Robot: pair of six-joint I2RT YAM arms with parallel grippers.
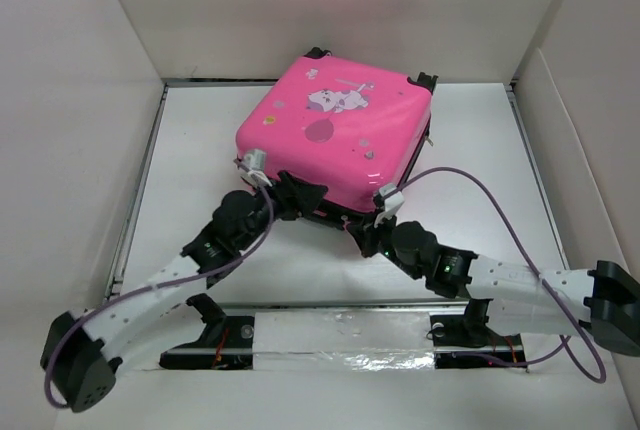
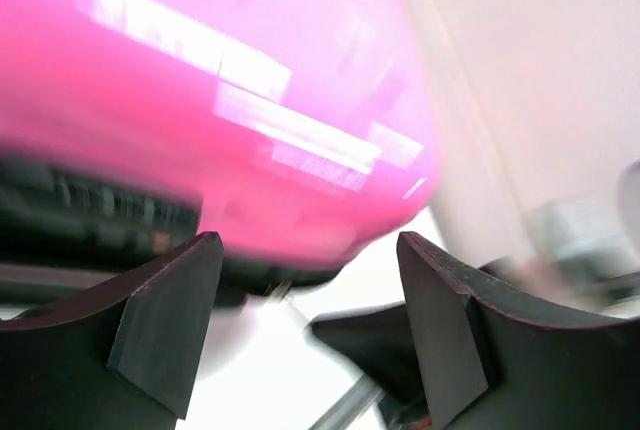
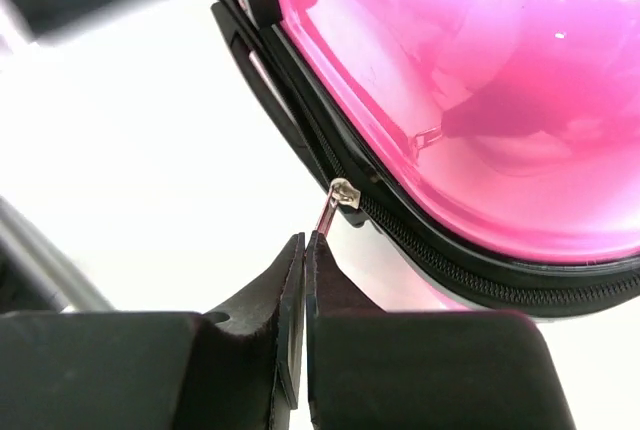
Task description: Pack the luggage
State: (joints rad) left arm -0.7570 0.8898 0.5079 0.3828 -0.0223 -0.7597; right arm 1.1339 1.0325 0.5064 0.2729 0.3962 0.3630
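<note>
**A:** Where is the suitcase?

**B:** The pink suitcase (image 1: 335, 135) lies flat, lid up, on the white surface (image 1: 200, 150). It sits toward the far middle, turned at an angle, with the cartoon print facing up.

**A:** And the right tool?

**B:** The right tool (image 3: 303, 242) is at the suitcase's near edge. Its fingers are pressed together on the small metal zipper pull (image 3: 327, 214), beside the black zipper band.

**A:** The left one?

**B:** The left tool (image 2: 310, 250) is by the near-left corner, fingers spread with nothing between them. The pink shell is just beyond, blurred. I cannot tell whether they touch.
</note>
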